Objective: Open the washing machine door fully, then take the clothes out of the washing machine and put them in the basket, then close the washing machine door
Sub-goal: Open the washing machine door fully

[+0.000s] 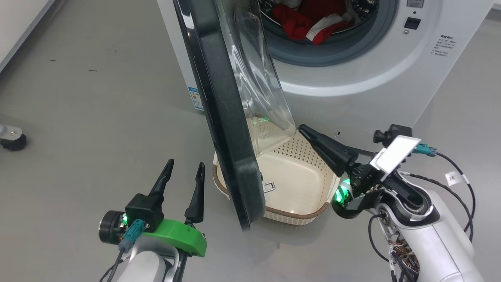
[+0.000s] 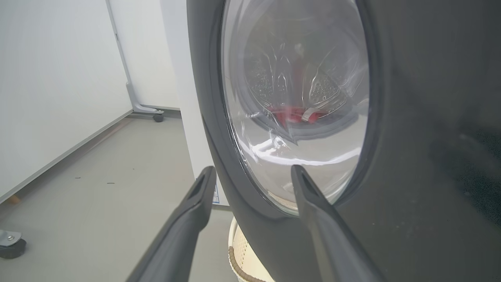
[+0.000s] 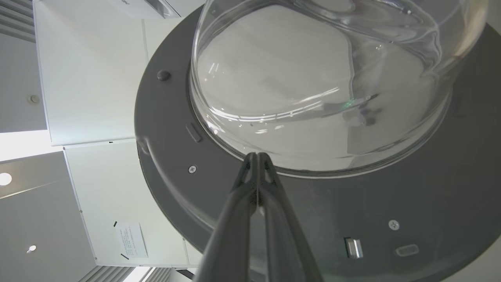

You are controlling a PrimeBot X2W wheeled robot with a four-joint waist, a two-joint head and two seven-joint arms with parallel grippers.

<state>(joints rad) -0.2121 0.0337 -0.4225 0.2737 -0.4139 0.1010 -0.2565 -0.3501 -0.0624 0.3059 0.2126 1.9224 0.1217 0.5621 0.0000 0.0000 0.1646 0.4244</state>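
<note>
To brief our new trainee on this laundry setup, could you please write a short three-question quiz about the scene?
1. True or false: the basket already holds the clothes.
2. The fingers of the right gripper are: A) spread wide; B) shut together, holding nothing; C) closed on a garment.
3. Fill in: the left gripper is at the ___ face of the washing machine door.

Key: 1 false, the basket is empty and the clothes lie in the drum; 2 B; 3 outer.
</note>
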